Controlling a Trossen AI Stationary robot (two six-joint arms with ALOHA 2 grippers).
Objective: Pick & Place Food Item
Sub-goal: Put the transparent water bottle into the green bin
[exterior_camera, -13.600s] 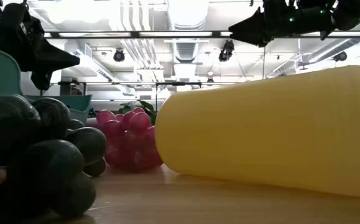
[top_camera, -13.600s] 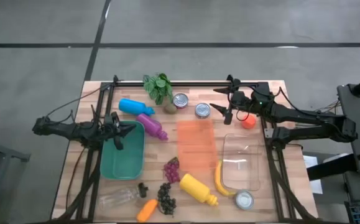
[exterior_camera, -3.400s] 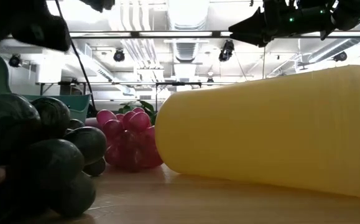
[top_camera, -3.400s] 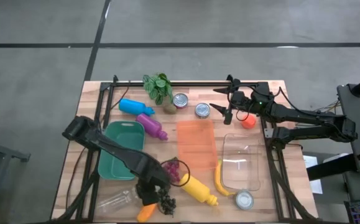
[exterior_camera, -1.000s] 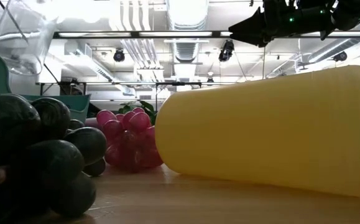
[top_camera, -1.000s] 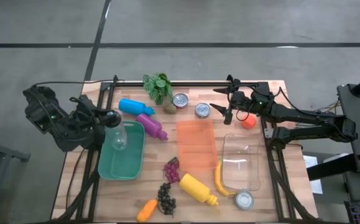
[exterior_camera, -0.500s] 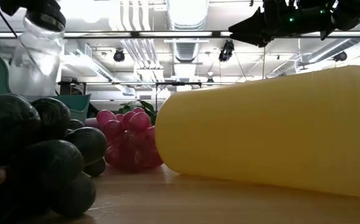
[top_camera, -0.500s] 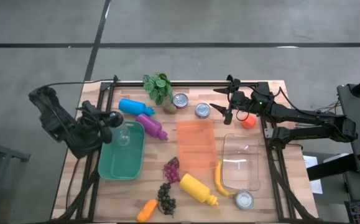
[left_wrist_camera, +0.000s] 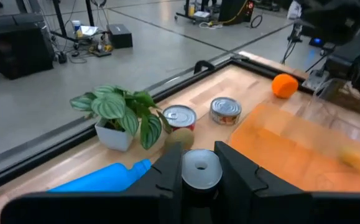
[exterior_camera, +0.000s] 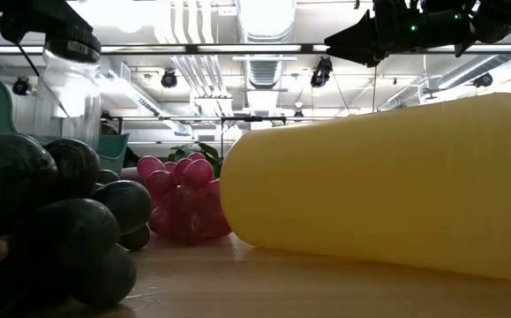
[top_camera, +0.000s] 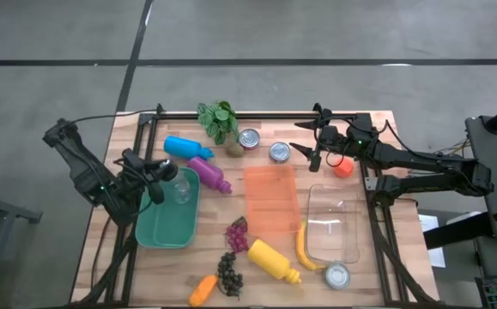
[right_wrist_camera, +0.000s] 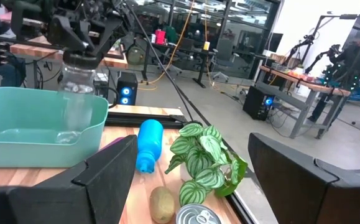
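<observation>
A clear plastic bottle [top_camera: 179,185] with a dark cap hangs upright over the green bin [top_camera: 149,233] at the table's left, and my left gripper [top_camera: 160,174] is shut on its top. In the right wrist view the bottle [right_wrist_camera: 76,99] reaches down behind the bin's wall [right_wrist_camera: 36,146]; whether it touches the bin's floor I cannot tell. My right gripper [top_camera: 308,151] stands open over the far right of the table, nothing between its fingers. My left gripper pinches the bottle's cap [left_wrist_camera: 201,168] between its two fingers [left_wrist_camera: 167,177], one on each side. The fingers come from the table's left, slanting a little downward. The bottle hangs upright below them [exterior_camera: 63,102], its lower part inside the green bin.
A blue bottle [top_camera: 188,148], a purple bottle [top_camera: 214,176], a potted plant [top_camera: 218,120] and two cans [top_camera: 249,139] stand at the back. An orange mat [top_camera: 269,197] and a clear container [top_camera: 332,223] lie mid-right. Grapes [top_camera: 238,234], a yellow bottle [top_camera: 274,260], a banana [top_camera: 304,249] and a carrot [top_camera: 202,290] are at the front.
My left gripper has come down over the green bin with the clear bottle and has turned at the wrist. The bottle, tilted a second ago, now hangs upright and lower, its base sunk into the bin.
</observation>
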